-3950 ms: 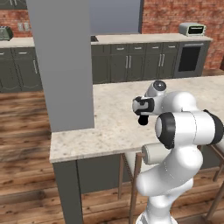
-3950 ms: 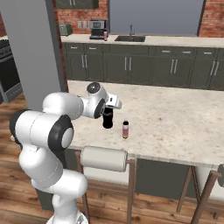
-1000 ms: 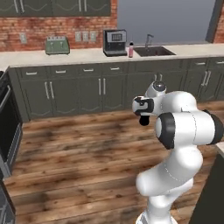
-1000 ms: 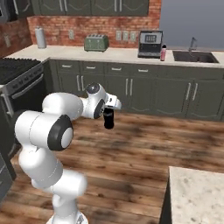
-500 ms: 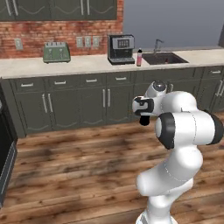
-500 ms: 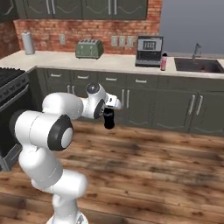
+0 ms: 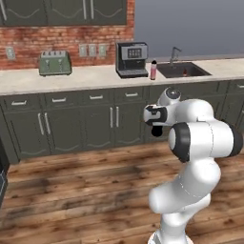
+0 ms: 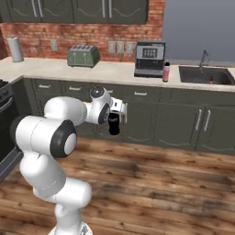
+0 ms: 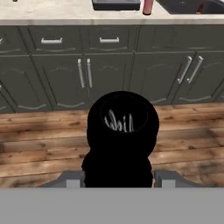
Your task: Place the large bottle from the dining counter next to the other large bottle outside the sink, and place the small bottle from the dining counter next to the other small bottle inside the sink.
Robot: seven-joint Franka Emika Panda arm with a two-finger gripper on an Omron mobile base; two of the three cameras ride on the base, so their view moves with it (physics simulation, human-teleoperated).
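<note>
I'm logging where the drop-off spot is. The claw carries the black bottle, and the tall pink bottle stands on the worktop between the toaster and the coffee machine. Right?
Not quite. The claw does carry the black bottle, but the tall pink bottle stands on the worktop between the coffee machine and the sink, not between the toaster and the coffee machine. The right base view shows it.

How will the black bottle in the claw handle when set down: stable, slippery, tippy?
The black bottle looks glossy, so probably slippery in the claw. Tall, it may tip if set down tilted. Its round body would likely roll if laid on its side.
</note>
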